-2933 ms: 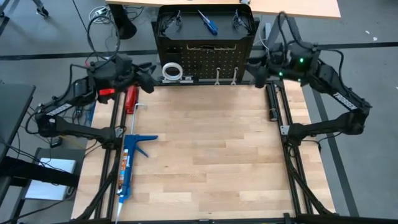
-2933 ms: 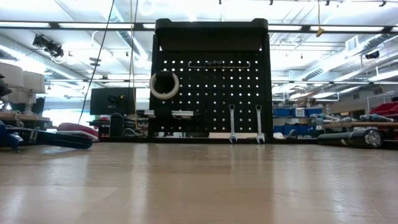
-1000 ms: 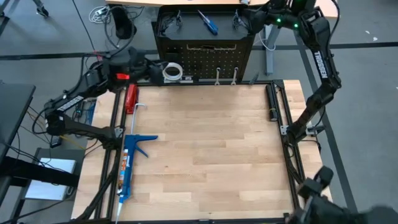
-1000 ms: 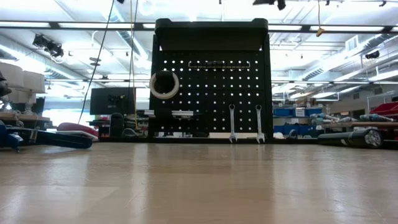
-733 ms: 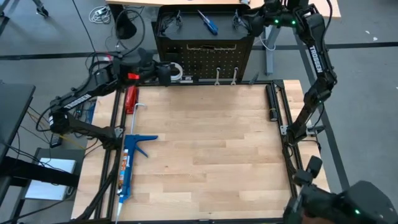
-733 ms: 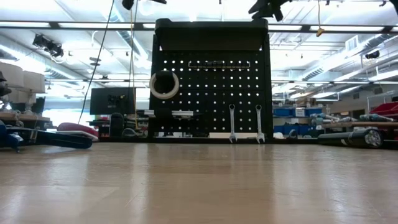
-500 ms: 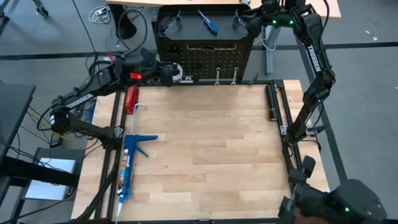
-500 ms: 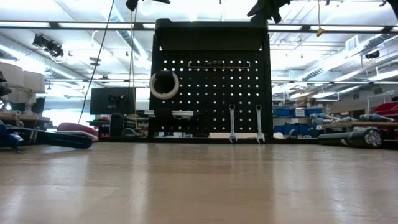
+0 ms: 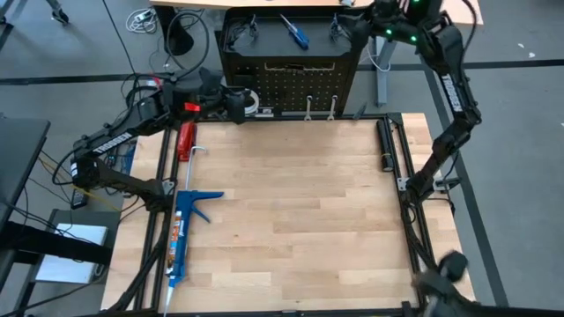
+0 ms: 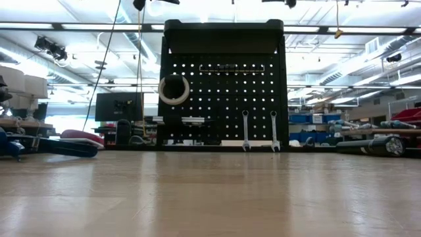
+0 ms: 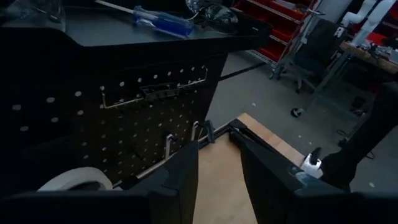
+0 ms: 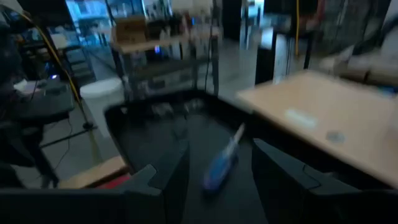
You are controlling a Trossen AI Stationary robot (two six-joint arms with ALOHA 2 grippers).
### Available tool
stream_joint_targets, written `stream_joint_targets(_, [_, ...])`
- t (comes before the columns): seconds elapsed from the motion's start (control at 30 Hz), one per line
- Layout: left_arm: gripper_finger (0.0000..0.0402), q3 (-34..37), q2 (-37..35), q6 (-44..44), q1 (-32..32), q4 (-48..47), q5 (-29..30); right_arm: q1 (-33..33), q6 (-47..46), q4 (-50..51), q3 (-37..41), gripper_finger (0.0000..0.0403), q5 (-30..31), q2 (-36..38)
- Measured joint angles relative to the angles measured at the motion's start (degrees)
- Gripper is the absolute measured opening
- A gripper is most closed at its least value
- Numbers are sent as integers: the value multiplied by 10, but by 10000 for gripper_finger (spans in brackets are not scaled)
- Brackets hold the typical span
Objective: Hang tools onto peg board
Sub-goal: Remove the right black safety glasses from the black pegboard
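So the peg board (image 9: pixel 291 75) sits at the top middle of the overhead shot, standing at the far edge of the bench (image 9: pixel 291 211). Already hung: the white tape roll (image 10: pixel 173 90) on the upper left of the panel in the low view, and two silver wrenches (image 10: pixel 245 130) side by side along the lower right. The blue-handled screwdriver (image 9: pixel 293 32) isn't hung, it's lying on the board's flat top shelf, with the safety glasses (image 9: pixel 240 33) to either side of it up there.

The right hand (image 9: pixel 352 26) is way up at the top right of the overhead frame, reaching in over that shelf. Its wrist camera shows its two fingers spread apart with nothing between them, and the screwdriver right ahead in the gap. Looks to me like it's lining up to grab it. The left hand (image 9: pixel 236 101) hangs just left of the board near the tape roll, fingers parted and empty too.

What I'd worry about: the screwdriver is round and lies at an angle on a smooth shelf, so a pinch that's off-centre could roll it or shove it into the glasses, maybe off the back. The right arm is also stretched pretty far, so coming down hard could nudge the whole board and shake the wrenches off their hooks. The left hand being that close to the tape roll could knock it loose if it swings.

The caulking gun (image 9: pixel 182 231) and red-handled tool (image 9: pixel 185 139) lie at the left of the bench.
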State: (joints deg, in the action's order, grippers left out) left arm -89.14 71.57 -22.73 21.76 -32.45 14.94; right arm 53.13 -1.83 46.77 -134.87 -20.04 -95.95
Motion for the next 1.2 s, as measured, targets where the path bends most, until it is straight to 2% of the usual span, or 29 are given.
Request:
stream_joint_targets(0.3, [126, 0, -1, 18, 0, 0, -22, -92, 34, -77, -1, 174, 143, 62])
stream_joint_targets(0.37, [126, 0, -1, 23, 0, 0, -22, -100, 37, -87, -2, 174, 157, 67])
stream_joint_targets(0.57, [126, 0, -1, 28, 0, 8, -22, -82, 63, -53, -1, 174, 161, 48])
stream_joint_targets(0.8, [126, 0, -1, 26, 0, 17, -22, -42, 83, 60, -1, 174, 122, 6])
stream_joint_targets(1.2, [126, 0, -1, 9, 0, 15, -46, 16, 102, 136, -1, 167, 81, -23])
